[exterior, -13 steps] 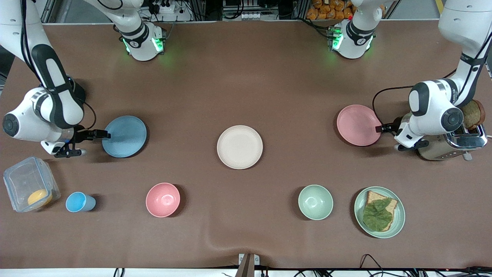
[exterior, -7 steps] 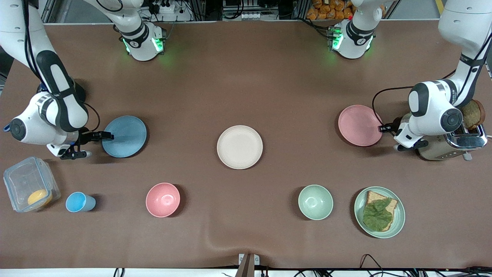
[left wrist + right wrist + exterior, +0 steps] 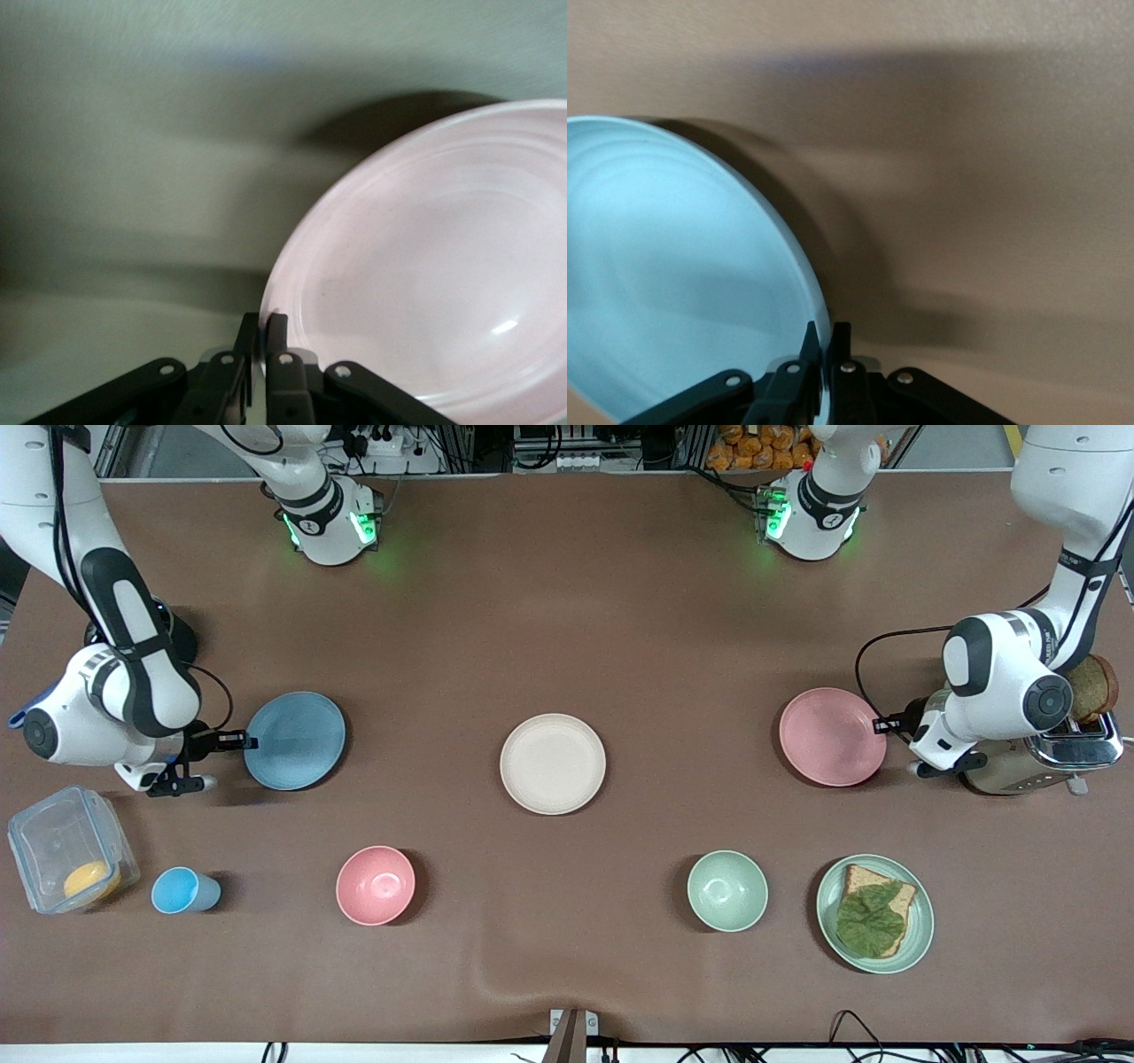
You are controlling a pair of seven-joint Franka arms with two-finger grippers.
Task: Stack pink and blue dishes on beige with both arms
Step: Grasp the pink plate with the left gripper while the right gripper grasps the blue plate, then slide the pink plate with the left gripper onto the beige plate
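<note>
Tabletop: clear tub (image 3: 71,850) holds orange food (image 3: 91,879); beige plate (image 3: 553,763) bare.

My left gripper (image 3: 263,341) pinches the rim of the pink plate (image 3: 434,266), lifted clear above the table (image 3: 133,133).

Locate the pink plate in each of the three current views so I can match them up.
Front view: the pink plate sits toward the left arm's end of the table, beside the toaster, its rim pinched by the left tool.
Left wrist view: it fills the lower corner, rim clamped in the tool.
Right wrist view: not in it; only the blue plate shows.
Shared landmark: the left tool on the plate's rim.
</note>
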